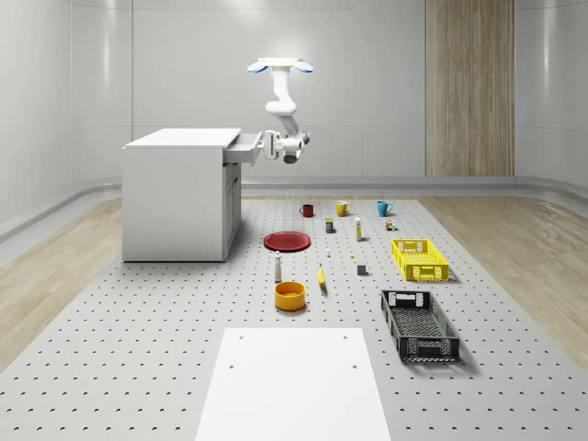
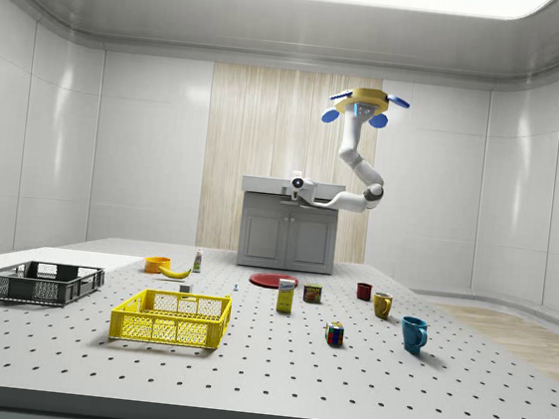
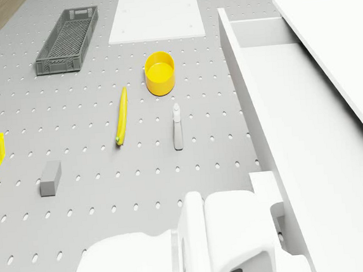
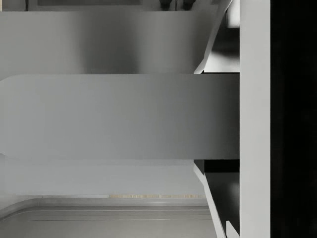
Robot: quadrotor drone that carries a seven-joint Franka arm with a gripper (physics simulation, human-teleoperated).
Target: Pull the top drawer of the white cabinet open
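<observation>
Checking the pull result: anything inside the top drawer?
The top drawer stands partly pulled out of the white cabinet; its exposed floor is bare white. The part under the cabinet top is covered. The tool is at the drawer front.

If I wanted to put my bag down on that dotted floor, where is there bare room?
Bare floor lies between the white board and the white cabinet, toward the whole-scene view's left. It is crowded from the red plate across the mugs to the yellow crate and black crate.
</observation>
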